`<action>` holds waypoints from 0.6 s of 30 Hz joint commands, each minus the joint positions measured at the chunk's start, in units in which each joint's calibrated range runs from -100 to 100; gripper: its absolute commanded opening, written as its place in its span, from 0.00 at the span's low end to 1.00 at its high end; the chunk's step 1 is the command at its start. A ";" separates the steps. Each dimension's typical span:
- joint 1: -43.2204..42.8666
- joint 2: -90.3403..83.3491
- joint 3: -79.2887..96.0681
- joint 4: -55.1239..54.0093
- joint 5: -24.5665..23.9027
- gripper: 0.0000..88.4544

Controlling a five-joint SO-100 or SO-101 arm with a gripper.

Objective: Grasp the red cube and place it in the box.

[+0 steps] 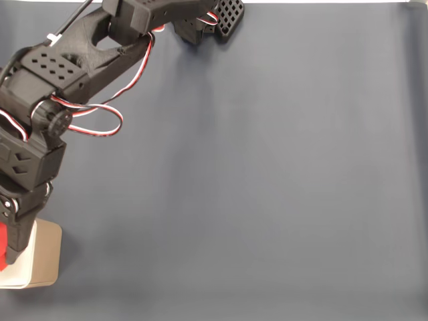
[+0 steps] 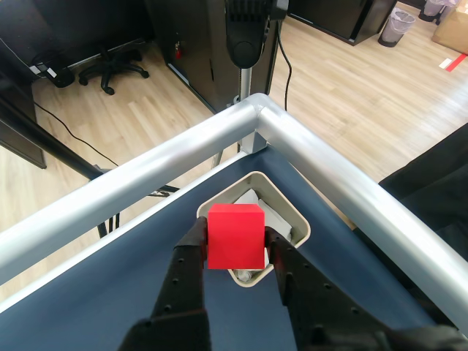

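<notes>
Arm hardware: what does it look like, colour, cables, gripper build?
Matte black printed plastic arm with perforated hole patterns in its shells and red, white and black servo wires looping outside. The black two-finger gripper has thick, textured fingers.

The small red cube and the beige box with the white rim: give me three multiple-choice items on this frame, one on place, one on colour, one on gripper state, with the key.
1. Where is the small matte red cube?
A. Lying on the dark blue table cover
B. Held between the gripper's fingers above the box
C. On the wooden floor

2. What colour is the inside of the beige rounded-corner box?
A. White
B. Black
C. Green

3. What state is the black two-finger gripper in?
A. Wide open with nothing in it
B. Shut on the red cube
C. Shut on the box's rim

Key: 1 B, the other view shows the cube between the two black fingers, over the box opening. 2 A, the interior behind the cube is white. 3 B, a finger presses each side of the cube.
</notes>
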 commanded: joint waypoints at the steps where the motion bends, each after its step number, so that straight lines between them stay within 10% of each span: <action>1: 0.82 0.29 -4.82 -1.56 0.00 0.00; 18: 1.95 6.10 -9.65 -5.25 0.24 0.00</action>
